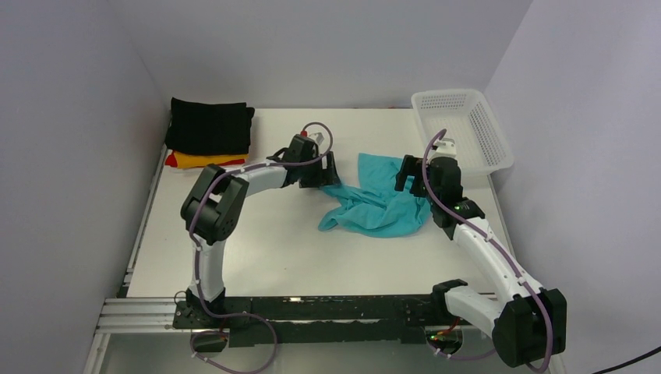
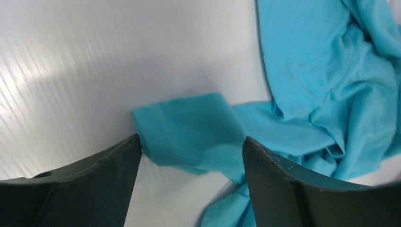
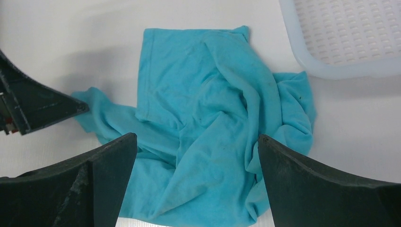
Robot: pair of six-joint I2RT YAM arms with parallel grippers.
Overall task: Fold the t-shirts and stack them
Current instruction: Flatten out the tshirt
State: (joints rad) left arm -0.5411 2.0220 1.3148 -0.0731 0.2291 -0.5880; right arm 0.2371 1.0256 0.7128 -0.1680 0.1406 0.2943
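- The crumpled teal shirt [image 1: 378, 204] was seen between the arms, its hemmed corner [image 2: 187, 124] just ahead of the left gripper [image 2: 191, 147].
- The left gripper and the right gripper [image 3: 197, 142] were seen spread wide, with nothing grasped.

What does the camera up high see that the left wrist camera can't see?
Only the top view shows the folded stack at the far left: a black shirt on a yellow-orange shirt and a red shirt. It also shows the white basket and the right gripper, open beside the teal shirt.
Only the left wrist view shows the stitched hem of a teal flap lying between the open fingers of the left gripper.
Both show the teal shirt crumpled on the white table.
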